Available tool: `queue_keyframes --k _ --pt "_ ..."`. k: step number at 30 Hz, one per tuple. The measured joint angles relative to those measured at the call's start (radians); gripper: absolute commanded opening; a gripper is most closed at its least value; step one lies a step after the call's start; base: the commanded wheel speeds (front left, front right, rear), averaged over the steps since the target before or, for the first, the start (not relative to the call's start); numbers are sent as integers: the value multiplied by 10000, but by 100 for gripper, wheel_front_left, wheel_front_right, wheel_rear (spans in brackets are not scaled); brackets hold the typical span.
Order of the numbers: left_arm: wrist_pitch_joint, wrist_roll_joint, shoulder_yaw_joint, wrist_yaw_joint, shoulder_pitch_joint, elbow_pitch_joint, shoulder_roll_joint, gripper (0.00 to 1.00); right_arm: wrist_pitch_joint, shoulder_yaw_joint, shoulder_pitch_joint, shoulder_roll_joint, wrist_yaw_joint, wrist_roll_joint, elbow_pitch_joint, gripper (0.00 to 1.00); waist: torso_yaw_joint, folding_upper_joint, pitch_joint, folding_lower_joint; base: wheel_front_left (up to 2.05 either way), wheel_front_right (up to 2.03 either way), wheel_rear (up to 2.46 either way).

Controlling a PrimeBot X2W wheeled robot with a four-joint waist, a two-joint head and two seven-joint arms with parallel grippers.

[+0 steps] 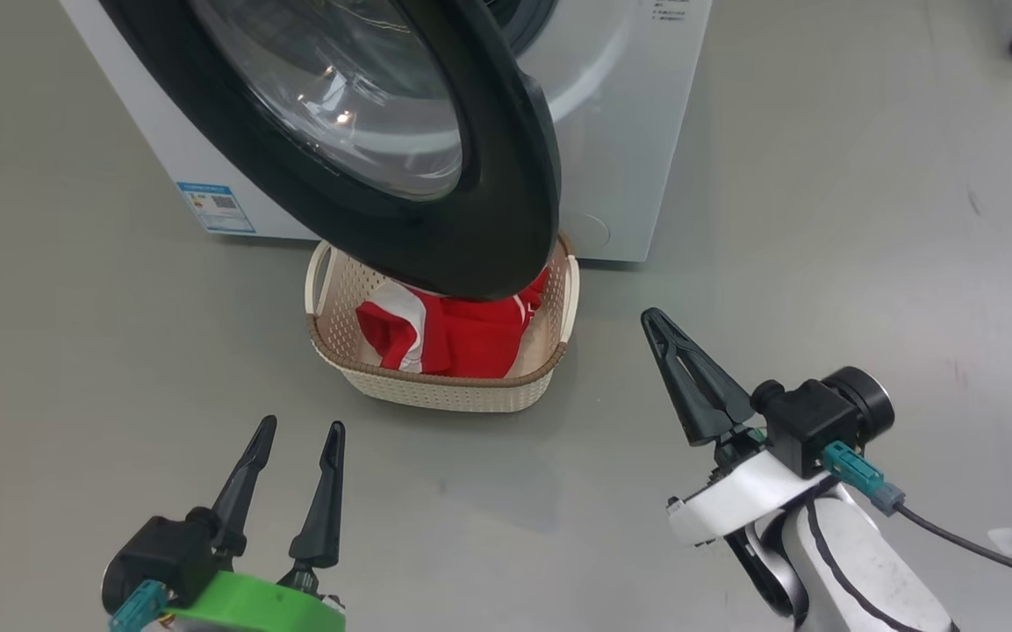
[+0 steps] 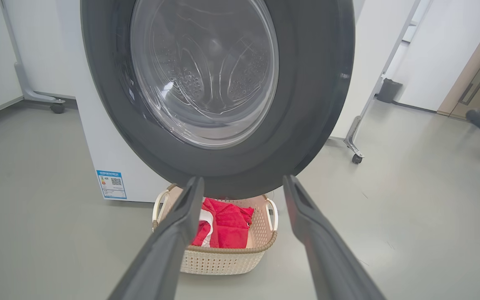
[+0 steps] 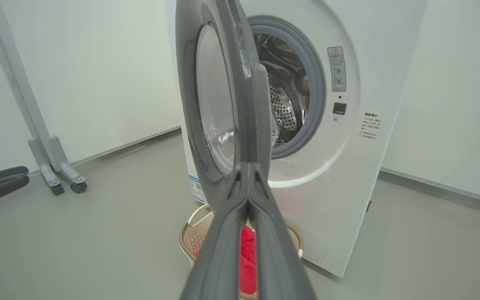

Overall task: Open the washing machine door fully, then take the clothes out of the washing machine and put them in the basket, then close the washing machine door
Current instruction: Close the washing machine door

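Right fingers [image 3: 225,233] pinched together, door [image 3: 260,108] ahead

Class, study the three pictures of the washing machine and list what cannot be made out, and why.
1. Head view: the door covers the back of the basket and part of the clothes.
2. Right wrist view: the door's edge hides part of the drum, so leftover clothes cannot be ruled out.
3. Right wrist view: the shut right gripper covers most of the basket.
4. Blue sticker: print too small to read.
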Motion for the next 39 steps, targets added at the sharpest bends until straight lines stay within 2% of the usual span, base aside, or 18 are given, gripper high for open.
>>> queue_keyframes --k 15,29,39 --pt "0 134 -253 -100 -730 -65 -385 100 596 859 -2429 -510 88 -184 441 0 1354 0 1285 0 0 0 0" --pt "-2 130 -257 -176 -1530 -27 -606 100 614 485 -3863 -1087 90 84 1183 0 2485 0 2511 1 0 0 0" --pt "-2 115 -159 -180 -1600 102 -635 100 602 104 -4583 -1513 176 222 1427 0 2842 0 2988 1 0 0 0"
